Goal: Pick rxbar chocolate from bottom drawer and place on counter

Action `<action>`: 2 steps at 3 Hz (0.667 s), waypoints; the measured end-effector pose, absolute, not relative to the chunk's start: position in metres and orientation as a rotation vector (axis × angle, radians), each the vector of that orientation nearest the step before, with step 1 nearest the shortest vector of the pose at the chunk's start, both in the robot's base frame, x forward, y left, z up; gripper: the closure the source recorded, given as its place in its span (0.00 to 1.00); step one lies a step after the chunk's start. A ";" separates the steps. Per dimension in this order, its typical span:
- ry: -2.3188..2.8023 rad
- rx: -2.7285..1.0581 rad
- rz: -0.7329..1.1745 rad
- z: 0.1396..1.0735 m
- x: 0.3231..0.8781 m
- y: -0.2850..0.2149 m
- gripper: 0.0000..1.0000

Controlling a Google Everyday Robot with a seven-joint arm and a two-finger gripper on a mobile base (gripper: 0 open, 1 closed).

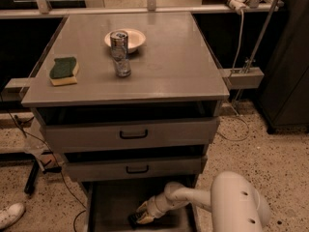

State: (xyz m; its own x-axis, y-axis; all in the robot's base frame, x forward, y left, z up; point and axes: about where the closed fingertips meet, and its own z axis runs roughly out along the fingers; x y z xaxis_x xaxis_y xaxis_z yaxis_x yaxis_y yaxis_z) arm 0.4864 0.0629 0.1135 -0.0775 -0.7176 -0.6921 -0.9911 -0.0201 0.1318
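Note:
The bottom drawer [104, 208] is pulled out under the cabinet, and its dark floor shows. My gripper [143, 215] reaches down into it at the end of my white arm [190, 196], low over the drawer floor. A small dark flat shape, the rxbar chocolate [133, 221], lies right at the gripper's tip, partly hidden by it. I cannot tell whether the gripper is touching the bar or only next to it. The counter [169, 66] is the broad grey top of the cabinet above.
On the counter stand a green-and-yellow sponge [63, 70] at the left, a metal can [119, 52] in the middle and a white bowl [134, 36] behind it. Two upper drawers [130, 135] with black handles overhang the bottom drawer. A shoe [10, 215] lies on the floor at the left.

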 end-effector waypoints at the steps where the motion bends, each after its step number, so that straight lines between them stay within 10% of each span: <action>1: 1.839 -1.778 0.862 0.113 0.486 0.063 0.89; 2: 1.839 -1.778 0.862 0.113 0.486 0.063 1.00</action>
